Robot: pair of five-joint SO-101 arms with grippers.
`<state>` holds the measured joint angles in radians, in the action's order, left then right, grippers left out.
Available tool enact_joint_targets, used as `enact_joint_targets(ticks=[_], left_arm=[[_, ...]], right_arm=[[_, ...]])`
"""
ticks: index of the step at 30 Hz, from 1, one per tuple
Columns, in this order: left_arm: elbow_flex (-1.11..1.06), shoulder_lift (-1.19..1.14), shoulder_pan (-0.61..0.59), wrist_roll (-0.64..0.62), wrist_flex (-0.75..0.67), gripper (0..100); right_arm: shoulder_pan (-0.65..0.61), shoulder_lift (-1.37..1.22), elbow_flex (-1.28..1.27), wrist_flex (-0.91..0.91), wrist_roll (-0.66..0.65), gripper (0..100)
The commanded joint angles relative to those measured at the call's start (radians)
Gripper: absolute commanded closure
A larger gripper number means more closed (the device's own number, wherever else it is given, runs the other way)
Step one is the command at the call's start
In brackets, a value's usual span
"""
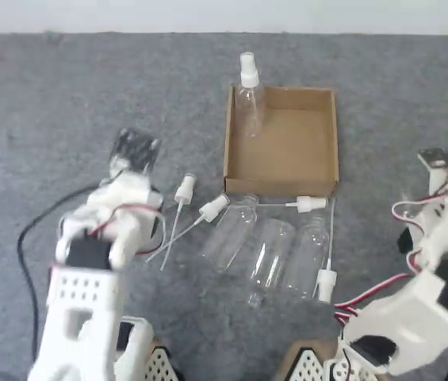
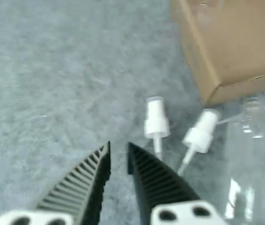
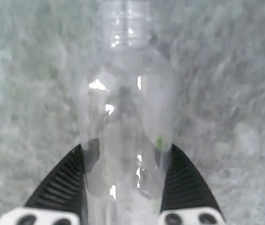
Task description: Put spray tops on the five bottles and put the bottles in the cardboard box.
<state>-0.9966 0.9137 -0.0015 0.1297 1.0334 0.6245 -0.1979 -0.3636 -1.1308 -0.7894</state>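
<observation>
One bottle [image 1: 249,101] upright in box [image 1: 296,152]

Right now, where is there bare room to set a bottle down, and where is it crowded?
Bare: the gray surface left of the cardboard box, beyond the left gripper, and the box floor beside the capped bottle. Crowded: the strip in front of the box, with three lying bottles and four loose spray tops.

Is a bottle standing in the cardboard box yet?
Yes, one bottle with a spray top stands upright in a far corner of the cardboard box.
</observation>
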Motion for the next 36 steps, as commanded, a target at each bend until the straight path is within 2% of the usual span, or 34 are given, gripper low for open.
enact_joint_targets(ticks=[1,5,11,18,26,32,36], left_arm=[[0.245,-0.31,0.051,0.008,0.032,87],[0.386,-0.535,0.051,0.006,0.011,86],[0.529,-0.85,0.055,0.006,-0.084,86],[0.664,-1.092,0.057,0.006,-0.103,86],[0.711,-1.208,0.083,-0.026,-0.103,86],[0.71,-1.217,0.086,-0.029,-0.097,99],[0.708,-1.108,0.08,-0.029,-0.028,99]], right_arm=[[0.019,0.2,-0.184,0.105,-0.061,97.8],[0.031,0.265,-0.288,0.154,-0.091,97.7],[0.035,0.269,-0.313,0.15,-0.11,97.6],[0.033,0.269,-0.313,0.15,-0.11,97.6],[0.035,0.269,-0.315,0.15,-0.11,97.6],[0.033,0.269,-0.315,0.15,-0.106,97.3],[0.036,0.269,-0.315,0.148,-0.106,89.9]])
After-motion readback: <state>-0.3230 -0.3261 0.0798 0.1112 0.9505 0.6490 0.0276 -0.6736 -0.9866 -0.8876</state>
